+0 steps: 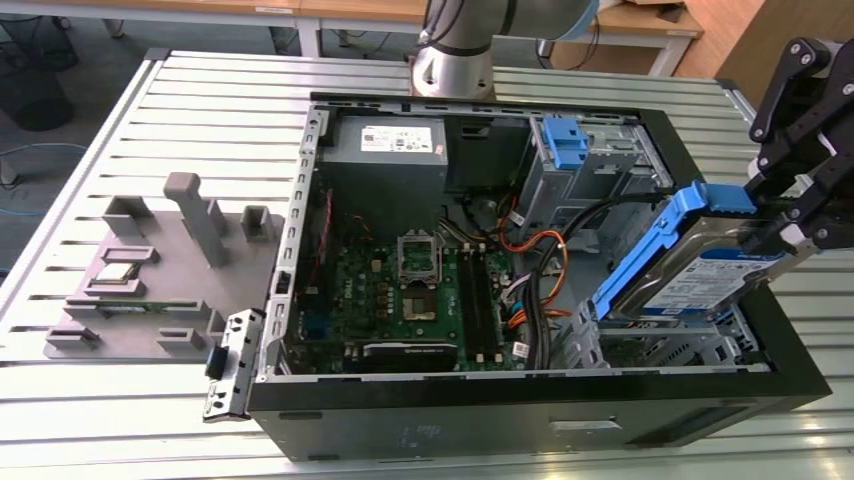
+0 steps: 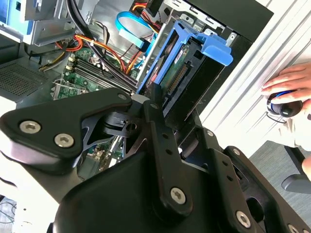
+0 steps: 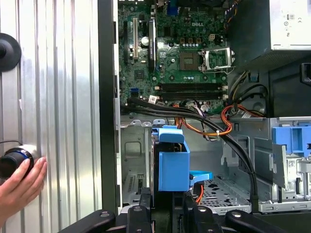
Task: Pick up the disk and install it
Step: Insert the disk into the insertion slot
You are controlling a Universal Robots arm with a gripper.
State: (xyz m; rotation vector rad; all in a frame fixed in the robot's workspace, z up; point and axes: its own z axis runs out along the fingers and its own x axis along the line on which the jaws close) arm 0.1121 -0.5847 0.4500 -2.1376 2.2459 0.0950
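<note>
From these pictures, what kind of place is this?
Probably a robotics lab workbench: an open computer case lies on a slatted metal table, and the gripper holds the disk tilted over it.

Slatted metal table (image 1: 240, 90); wooden desks (image 1: 200, 10) behind; grey floor (image 1: 107, 50).

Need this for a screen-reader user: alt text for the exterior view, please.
The gripper holds the disk tilted over the drive cage at the exterior view's right of an open computer case. The case lies on a slatted metal table, a grey fixture beside it at the exterior view's left.
</note>
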